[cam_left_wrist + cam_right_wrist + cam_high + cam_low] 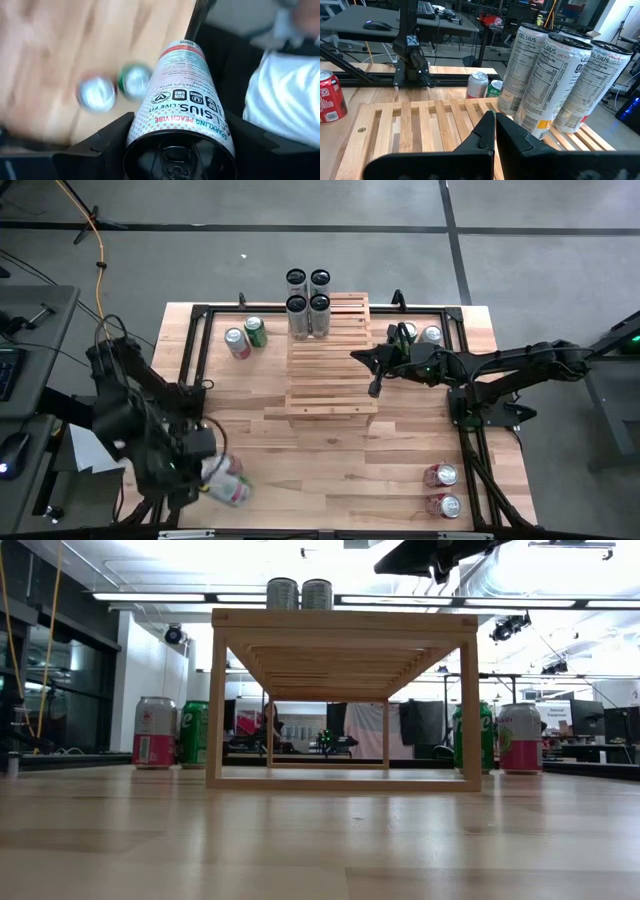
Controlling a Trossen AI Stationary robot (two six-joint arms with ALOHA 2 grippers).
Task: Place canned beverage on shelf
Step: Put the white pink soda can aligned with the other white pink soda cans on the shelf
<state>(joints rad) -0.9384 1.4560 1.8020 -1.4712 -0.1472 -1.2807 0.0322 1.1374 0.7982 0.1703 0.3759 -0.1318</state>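
Overhead camera looking straight down on the whole table [330, 470], low camera level across the tabletop into the room, facing the shelf [340, 700] end-on, left wrist camera close behind a held can [182, 100], right wrist camera close over the shelf slats, four tall cans [555, 75] shared with overhead view

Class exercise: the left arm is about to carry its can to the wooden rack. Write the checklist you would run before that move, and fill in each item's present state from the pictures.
1. Can gripped by left gripper: ok, held between both fingers.
2. Free space on the shelf: ok, the lower steps are bare; four tall cans fill only the top left.
3. Right gripper clear of the shelf: not ok, it hangs shut over the shelf's right side.
4. Path clear of the pink can and green can: cannot tell.
5. Held can upright: not ok, it lies tilted.
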